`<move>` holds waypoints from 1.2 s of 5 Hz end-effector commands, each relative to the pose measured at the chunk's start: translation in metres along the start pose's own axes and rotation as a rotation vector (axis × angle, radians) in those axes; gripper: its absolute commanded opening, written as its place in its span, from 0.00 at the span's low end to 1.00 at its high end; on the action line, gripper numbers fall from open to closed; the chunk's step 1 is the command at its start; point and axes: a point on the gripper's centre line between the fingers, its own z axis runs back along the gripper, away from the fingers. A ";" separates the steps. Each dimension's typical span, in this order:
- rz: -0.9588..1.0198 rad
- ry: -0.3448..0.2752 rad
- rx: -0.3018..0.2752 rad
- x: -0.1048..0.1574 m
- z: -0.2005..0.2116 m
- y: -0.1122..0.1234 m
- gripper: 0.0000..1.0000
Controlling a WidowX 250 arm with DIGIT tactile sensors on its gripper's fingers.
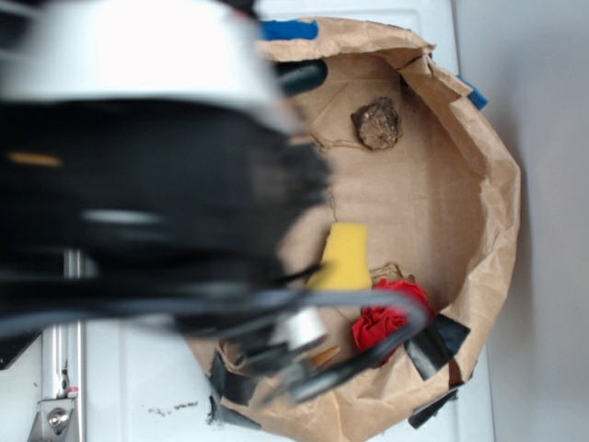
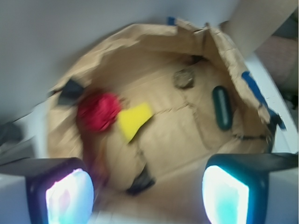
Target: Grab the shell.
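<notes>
Shell [image 1: 324, 354] is the small orange bit on the floor of the paper bag [image 1: 488, 221], close to the bag's edge, just beside the red ball [image 1: 385, 320] and near the yellow sponge [image 1: 345, 258]. In the outside view, black cables [image 1: 368, 354] cover most of it, so only a thin slanted sliver shows. In the wrist view it may be the blurry brown smear below the red ball, but that is too fuzzy to tell. The gripper [image 2: 149, 198] hangs above the bag with its 2 fingers [image 2: 70, 196] spread wide and nothing between them. The smear sits off toward 1 finger, not in the middle of the gap, so the gripper likely needs to slide that way before going down. The bag wall and the red ball are close by, so room is tight on that side. The brown rock [image 1: 377, 122] is well apart.
</notes>
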 end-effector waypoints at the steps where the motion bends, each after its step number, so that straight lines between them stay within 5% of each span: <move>1: 0.234 -0.015 0.056 0.023 -0.030 0.013 1.00; 3: 0.271 0.199 -0.027 -0.001 -0.074 0.036 1.00; 4: 0.250 0.305 -0.096 -0.009 -0.083 0.028 1.00; 6: 0.174 0.374 -0.204 -0.029 -0.068 0.006 1.00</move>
